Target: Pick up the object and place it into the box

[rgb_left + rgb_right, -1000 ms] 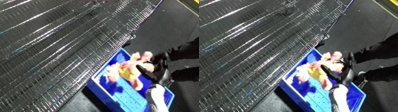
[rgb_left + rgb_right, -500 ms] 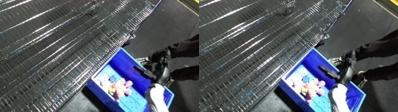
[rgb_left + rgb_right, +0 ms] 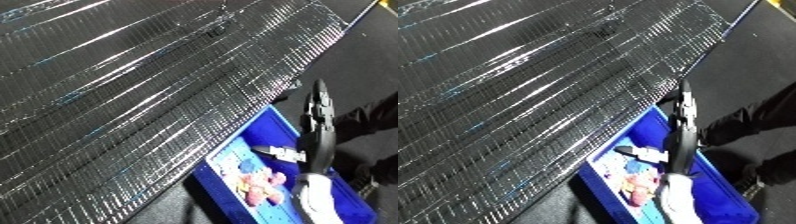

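A pink and yellow soft toy (image 3: pixel 261 183) lies on the floor of the blue bin (image 3: pixel 229 151) at the lower right. My right hand (image 3: pixel 317 121) is above the bin's far half, open, with straight fingers pointing up the view and the thumb (image 3: pixel 282 152) sticking out to the left. It holds nothing and stays apart from the toy. The white forearm (image 3: pixel 319 196) comes in from the bottom edge and covers part of the bin's right side. My left hand shows in neither view.
A wide shiny wire-mesh surface (image 3: pixel 133 85) fills the upper left, and its edge runs right along the bin's left wall. Dark floor (image 3: pixel 762 55) lies at the upper right. A black shape (image 3: pixel 753 120) stands just to the right of the bin.
The toy has left my right hand and dropped to the bin's floor. The hand has opened, and its fingers have straightened and risen above the bin.
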Robot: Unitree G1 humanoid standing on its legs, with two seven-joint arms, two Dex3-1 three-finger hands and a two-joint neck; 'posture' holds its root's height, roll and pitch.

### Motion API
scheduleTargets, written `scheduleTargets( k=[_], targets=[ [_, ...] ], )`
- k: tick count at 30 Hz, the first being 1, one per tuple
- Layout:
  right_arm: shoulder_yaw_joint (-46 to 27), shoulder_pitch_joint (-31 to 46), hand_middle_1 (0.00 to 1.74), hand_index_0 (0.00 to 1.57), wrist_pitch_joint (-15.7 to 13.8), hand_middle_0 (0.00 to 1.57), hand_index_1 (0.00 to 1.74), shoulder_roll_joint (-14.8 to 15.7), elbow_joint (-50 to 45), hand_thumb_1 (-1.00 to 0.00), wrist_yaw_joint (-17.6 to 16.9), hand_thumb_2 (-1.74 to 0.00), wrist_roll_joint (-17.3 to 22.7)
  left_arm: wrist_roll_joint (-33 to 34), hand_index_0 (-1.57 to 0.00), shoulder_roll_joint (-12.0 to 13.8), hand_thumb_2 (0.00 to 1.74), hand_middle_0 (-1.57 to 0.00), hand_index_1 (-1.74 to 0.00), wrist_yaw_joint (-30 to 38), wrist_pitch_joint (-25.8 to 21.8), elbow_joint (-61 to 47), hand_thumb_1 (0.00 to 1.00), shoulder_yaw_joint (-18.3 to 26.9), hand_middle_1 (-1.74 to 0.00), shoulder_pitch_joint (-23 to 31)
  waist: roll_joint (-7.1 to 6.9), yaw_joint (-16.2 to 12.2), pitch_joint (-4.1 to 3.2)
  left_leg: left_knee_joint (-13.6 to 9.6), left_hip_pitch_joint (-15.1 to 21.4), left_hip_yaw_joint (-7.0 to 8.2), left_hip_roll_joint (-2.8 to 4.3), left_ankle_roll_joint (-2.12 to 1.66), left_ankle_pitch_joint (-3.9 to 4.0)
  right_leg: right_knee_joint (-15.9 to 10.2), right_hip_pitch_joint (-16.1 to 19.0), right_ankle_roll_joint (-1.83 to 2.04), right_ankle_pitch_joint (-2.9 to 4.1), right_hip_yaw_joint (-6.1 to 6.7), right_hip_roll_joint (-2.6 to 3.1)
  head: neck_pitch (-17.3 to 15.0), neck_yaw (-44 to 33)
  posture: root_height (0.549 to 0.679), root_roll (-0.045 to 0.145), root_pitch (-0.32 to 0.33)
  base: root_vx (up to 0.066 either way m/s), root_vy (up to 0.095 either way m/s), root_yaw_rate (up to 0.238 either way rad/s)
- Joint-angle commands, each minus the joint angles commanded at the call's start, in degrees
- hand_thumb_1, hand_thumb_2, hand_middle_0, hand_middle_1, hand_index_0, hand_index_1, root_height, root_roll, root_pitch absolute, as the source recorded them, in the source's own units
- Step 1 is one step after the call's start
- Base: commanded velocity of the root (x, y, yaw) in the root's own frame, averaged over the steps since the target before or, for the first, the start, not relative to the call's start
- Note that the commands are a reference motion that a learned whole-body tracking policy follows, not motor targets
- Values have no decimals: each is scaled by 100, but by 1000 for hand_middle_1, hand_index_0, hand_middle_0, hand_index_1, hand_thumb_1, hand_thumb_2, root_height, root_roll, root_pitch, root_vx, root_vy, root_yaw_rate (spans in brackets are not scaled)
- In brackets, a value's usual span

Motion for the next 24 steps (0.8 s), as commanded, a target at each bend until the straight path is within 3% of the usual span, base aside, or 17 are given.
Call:
scheduleTargets(
  k=[8,15,24],
  targets=[
    [634,-212,0,0,167,0,0,103,-28,0,328,0,-15,95,-1570,29,1740,-1570,-1740,-10,98,15,1000,-17,-1740,-35,-179,308,0,84,-152,-169,6,-5,26,56,6,1,2,-88,25,-199,-824,648,86,-9,-30,-18,120],
    [1230,-390,0,0,386,0,0,30,123,0,746,0,40,179,-1570,36,1740,-1570,-1740,0,172,29,1000,8,-1740,-132,-335,569,0,168,-268,-327,-3,-21,41,155,8,10,-57,-164,33,-472,-1903,645,78,-19,-22,-31,145],
    [1846,-587,0,0,581,0,0,33,364,0,1175,0,261,183,-1570,-15,1740,-1570,-1740,7,249,64,1000,45,-1740,-225,-490,858,0,257,-387,-470,-14,-19,48,294,-22,17,-143,-246,27,-496,-2950,641,69,-26,-7,-23,116]
  ],
)
